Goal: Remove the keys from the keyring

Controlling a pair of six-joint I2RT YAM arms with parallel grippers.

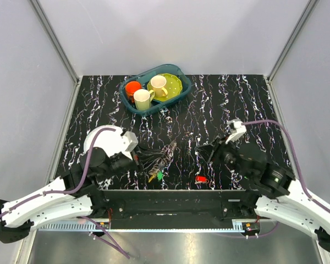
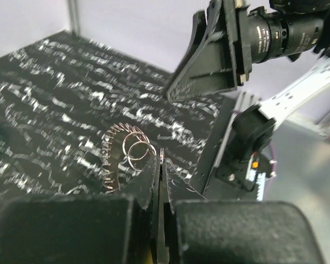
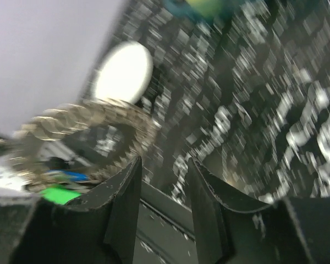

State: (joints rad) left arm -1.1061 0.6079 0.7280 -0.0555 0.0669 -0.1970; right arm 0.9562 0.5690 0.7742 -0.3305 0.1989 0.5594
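The keyring (image 1: 160,154), a coiled band with a couple of keys (image 1: 154,160), sits at the front middle of the table, at my left gripper (image 1: 137,159). Yellow and green key heads (image 1: 156,176) hang at its near side. In the left wrist view my left gripper (image 2: 161,165) is shut on a thin metal edge of the keyring, with small split rings (image 2: 135,151) and its spiral coil just beyond. A red-headed key (image 1: 201,179) lies alone on the table. My right gripper (image 1: 209,151) is open and empty, right of the keyring. Its blurred wrist view (image 3: 164,181) shows the keyring (image 3: 88,124) up left.
A teal basket (image 1: 179,71) at the back middle holds two cream mugs (image 1: 144,99), an orange cup (image 1: 133,87) and a green plate (image 1: 173,82). Grey walls enclose the black marbled table (image 1: 247,104). The table's front edge lies just in front of the red key.
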